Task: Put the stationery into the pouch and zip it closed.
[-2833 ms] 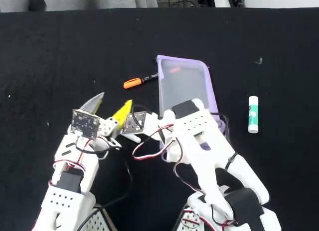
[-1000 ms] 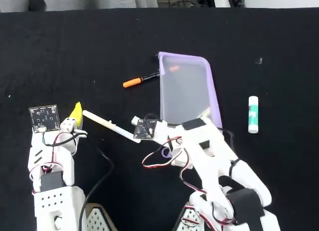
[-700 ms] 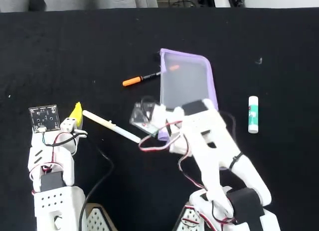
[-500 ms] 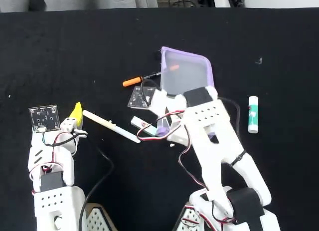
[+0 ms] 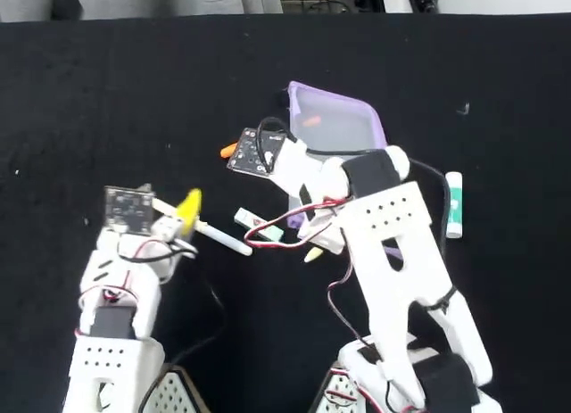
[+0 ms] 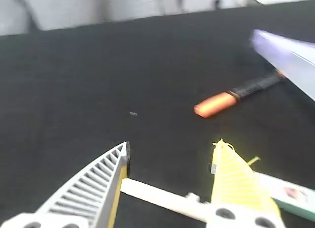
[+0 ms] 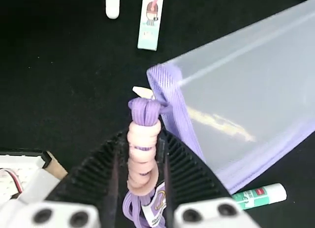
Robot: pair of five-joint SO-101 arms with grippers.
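Pouch [image 7: 246, 85] is clamped by its tassel [image 7: 144, 114] in the right hand [image 7: 141, 144], probably for steadying; left hand [image 6: 172, 148] is spread wide over a pen [image 6: 157, 198].

Left arm [image 5: 116, 288]: white shell, dotted holes, black servo [image 5: 101, 324], red-white-black wires [image 5: 134, 272]. Left gripper [image 6: 172, 144]: one yellow ribbed finger [image 6: 236, 183], one grey. Right arm [image 5: 393, 243]: matching white shell; black cable [image 5: 339, 151] beside black wrist board [image 5: 254, 152]. Right gripper [image 7: 142, 139]: black ribbed fingers [image 7: 93, 174].
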